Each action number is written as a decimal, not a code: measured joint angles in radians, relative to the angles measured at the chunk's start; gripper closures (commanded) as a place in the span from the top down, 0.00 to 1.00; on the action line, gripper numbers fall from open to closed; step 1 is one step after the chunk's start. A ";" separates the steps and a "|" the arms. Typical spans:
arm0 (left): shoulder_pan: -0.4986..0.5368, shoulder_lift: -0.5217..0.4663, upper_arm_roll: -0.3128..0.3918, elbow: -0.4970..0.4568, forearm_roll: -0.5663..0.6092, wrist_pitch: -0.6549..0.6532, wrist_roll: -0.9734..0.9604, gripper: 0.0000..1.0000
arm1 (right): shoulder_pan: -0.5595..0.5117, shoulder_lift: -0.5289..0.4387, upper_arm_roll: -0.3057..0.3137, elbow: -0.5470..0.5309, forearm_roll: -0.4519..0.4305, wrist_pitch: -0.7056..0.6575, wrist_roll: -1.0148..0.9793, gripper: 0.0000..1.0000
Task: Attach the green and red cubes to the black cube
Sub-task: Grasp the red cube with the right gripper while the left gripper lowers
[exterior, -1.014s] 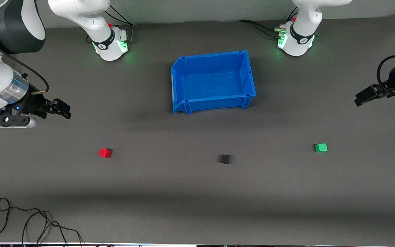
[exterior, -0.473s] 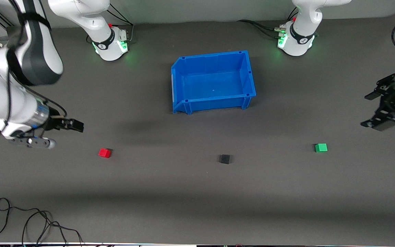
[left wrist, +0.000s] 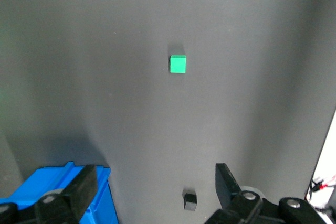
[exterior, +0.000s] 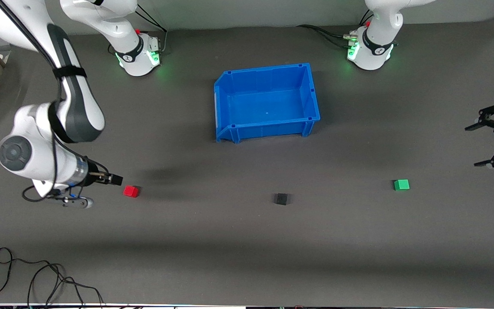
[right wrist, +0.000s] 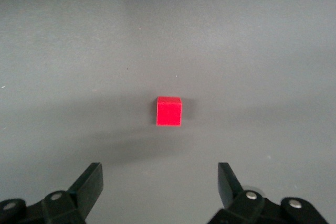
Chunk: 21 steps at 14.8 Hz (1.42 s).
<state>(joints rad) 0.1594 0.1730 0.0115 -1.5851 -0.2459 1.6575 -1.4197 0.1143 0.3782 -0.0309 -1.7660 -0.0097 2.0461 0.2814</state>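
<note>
The black cube (exterior: 281,198) sits on the table nearer the front camera than the blue bin (exterior: 266,102), between the red cube (exterior: 131,191) and the green cube (exterior: 401,185). The right gripper (exterior: 116,180) is coming down toward the red cube, still well above it, fingers spread and empty. The left gripper (exterior: 489,140) hangs wide open high above the table, still far from the green cube.

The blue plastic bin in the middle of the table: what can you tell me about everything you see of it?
The blue plastic bin is an open-topped rectangular box of glossy moulded plastic with a thick rim. One corner is cut at a slant, and the wall facing the front camera has a lower lip. It stands upright on the dark table, with nothing visible inside. It lies between the two robot bases, farther from the front camera than the three small cubes. Nothing touches it. A corner of it also shows in the left wrist view.
</note>
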 measured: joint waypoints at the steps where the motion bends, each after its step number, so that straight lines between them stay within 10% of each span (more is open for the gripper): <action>1: 0.010 0.013 0.000 -0.030 -0.023 0.034 0.000 1.00 | -0.001 0.018 -0.002 -0.001 0.000 0.017 0.001 0.97; 9: 0.053 0.082 0.000 -0.351 -0.197 0.398 0.199 1.00 | -0.022 0.098 -0.013 -0.113 0.002 0.273 0.007 0.97; 21: 0.060 0.297 -0.004 -0.467 -0.508 0.728 0.618 1.00 | -0.019 0.205 -0.008 -0.175 0.034 0.521 0.028 0.90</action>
<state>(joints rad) 0.2198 0.4704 0.0070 -2.0522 -0.7543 2.3858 -0.8021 0.0956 0.5836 -0.0392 -1.9407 0.0242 2.5672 0.3095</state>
